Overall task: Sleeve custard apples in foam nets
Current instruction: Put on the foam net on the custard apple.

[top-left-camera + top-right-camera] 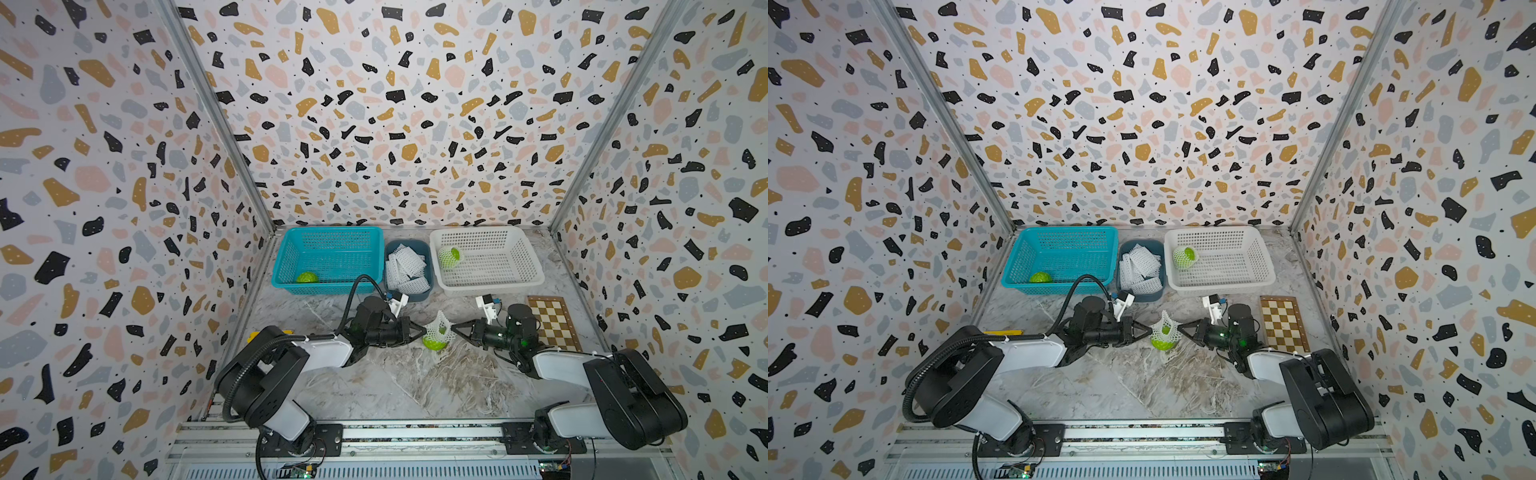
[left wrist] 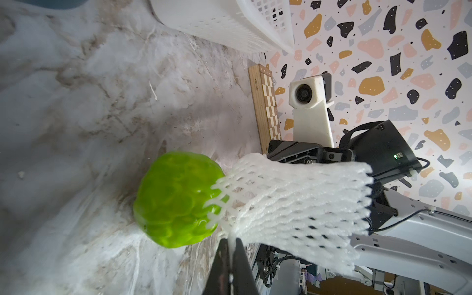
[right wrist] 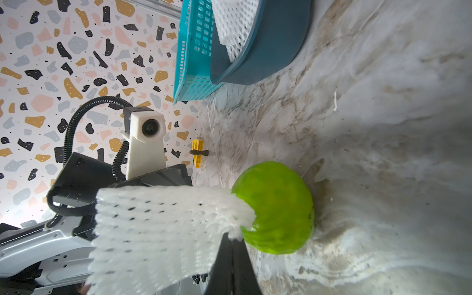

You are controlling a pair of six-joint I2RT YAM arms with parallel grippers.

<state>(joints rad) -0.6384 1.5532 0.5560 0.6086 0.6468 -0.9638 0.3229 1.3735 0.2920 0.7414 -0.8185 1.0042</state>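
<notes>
Top views both showed, at far left, a bare custard apple (image 1: 306, 277) in the teal basket (image 1: 286, 257), then spare foam nets (image 1: 405, 266) heaped in a dark blue tub (image 1: 430, 282). Mid-scene, the left claw (image 1: 424, 331) was pinched shut on one edge of a foam net (image 1: 441, 324). The net's mouth sat over the top of a second custard apple (image 1: 434, 343), which rested on the table (image 1: 395, 386). The right claw (image 1: 452, 327) was pinched shut on the opposite edge.

The net looked featherlight, soft and stretchy, best held at its mouth rim as here, though it would likely snag on bumpy skin. The fruit looked firm, glossy and apt to roll.

Further right, a netted custard apple (image 1: 449, 257) lay in the white basket (image 1: 528, 266). How far the net reached behind the fruit was hidden, and the claw tips were buried in mesh.
</notes>
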